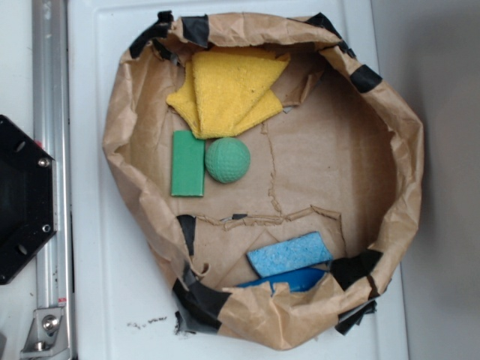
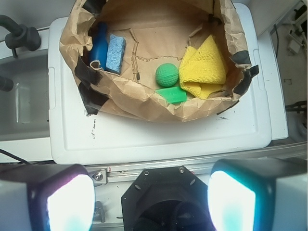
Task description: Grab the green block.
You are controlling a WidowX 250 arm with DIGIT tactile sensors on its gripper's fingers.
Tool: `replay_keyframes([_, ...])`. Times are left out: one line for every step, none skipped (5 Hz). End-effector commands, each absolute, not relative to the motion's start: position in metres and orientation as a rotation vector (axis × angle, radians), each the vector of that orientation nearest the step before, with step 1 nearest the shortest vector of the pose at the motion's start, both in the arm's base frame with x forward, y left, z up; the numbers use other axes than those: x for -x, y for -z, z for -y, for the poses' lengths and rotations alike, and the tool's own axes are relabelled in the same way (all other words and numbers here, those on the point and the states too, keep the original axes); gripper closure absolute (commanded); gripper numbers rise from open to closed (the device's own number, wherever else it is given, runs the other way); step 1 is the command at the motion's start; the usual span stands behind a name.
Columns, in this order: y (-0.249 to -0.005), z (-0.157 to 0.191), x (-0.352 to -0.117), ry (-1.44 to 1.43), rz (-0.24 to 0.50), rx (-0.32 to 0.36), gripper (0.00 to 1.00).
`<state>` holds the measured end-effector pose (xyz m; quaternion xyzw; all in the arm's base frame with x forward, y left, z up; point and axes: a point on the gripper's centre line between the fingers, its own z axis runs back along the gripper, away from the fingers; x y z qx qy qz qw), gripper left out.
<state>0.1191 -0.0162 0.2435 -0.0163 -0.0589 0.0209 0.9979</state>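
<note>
Green block (image 1: 187,163) lies untouched in the paper bag (image 1: 405,150), beside the green ball (image 1: 227,160); tool (image 2: 150,202), fingers spread wide and empty, hangs well apart: approach and grasp remain

A brown paper bag (image 1: 390,150) lies open on the white table (image 1: 97,300). Inside it, the green block (image 1: 187,163) lies just left of the green ball (image 1: 227,160), with a yellow cloth (image 1: 225,90) above the ball and a blue sponge (image 1: 289,253) well below it.
</note>
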Motion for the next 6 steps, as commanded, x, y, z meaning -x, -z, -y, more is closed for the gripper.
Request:
replay_keyframes([-0.243, 0.016, -0.119, -0.042, 0.118, 0.033, 0.00])
replay_keyframes([-0.220, 0.000, -0.158, -0.228, 0.150, -0.009, 0.00])
replay_keyframes([-0.208, -0.007, -0.178, -0.327, 0.142, 0.029, 0.00])
replay_keyframes([-0.182, -0.009, -0.202, -0.493, 0.139, 0.035, 0.00])
replay_keyframes([-0.148, -0.008, -0.211, -0.595, 0.085, 0.005, 0.00])
replay_keyframes([-0.118, -0.009, -0.235, -0.654, 0.065, -0.013, 0.00])
